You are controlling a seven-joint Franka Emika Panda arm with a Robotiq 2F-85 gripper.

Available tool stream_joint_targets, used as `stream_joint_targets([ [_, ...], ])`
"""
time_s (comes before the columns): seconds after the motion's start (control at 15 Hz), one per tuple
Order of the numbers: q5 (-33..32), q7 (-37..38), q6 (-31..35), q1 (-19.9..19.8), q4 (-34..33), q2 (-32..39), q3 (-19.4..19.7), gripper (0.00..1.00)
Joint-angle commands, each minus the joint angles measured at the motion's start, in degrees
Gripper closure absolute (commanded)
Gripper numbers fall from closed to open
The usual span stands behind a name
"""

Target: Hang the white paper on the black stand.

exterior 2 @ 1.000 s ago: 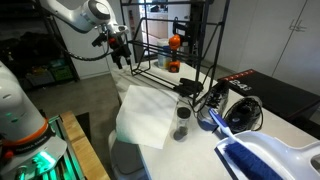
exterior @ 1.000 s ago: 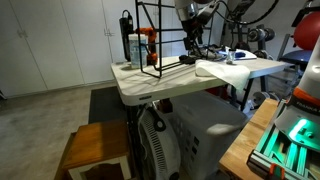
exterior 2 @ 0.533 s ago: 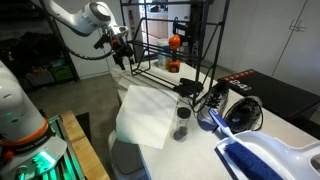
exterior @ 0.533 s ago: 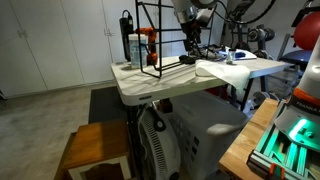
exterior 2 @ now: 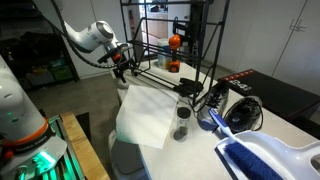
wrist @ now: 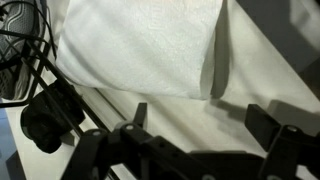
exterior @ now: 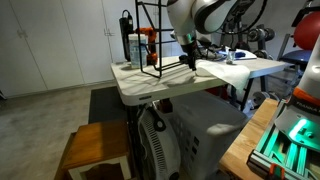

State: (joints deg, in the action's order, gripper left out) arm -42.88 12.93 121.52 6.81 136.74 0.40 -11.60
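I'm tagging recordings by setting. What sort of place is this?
Probably a home garage or gym rather than a robotics lab. A folding table stands on a bare concrete floor, the white base of my own arm is close by, and there is green-lit equipment.

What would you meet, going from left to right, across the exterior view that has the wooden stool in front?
wooden stool → black stand → white paper → green-lit box
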Motion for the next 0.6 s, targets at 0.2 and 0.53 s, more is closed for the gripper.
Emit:
stream_joint_targets([
  [0.2, -6.5, -1.9, 2.2, 0.6, 2.0, 2.7, 2.1, 0.0],
  [0.53, -13.0, 0.4, 3.5, 0.7, 1.6, 3.9, 2.6, 0.34],
])
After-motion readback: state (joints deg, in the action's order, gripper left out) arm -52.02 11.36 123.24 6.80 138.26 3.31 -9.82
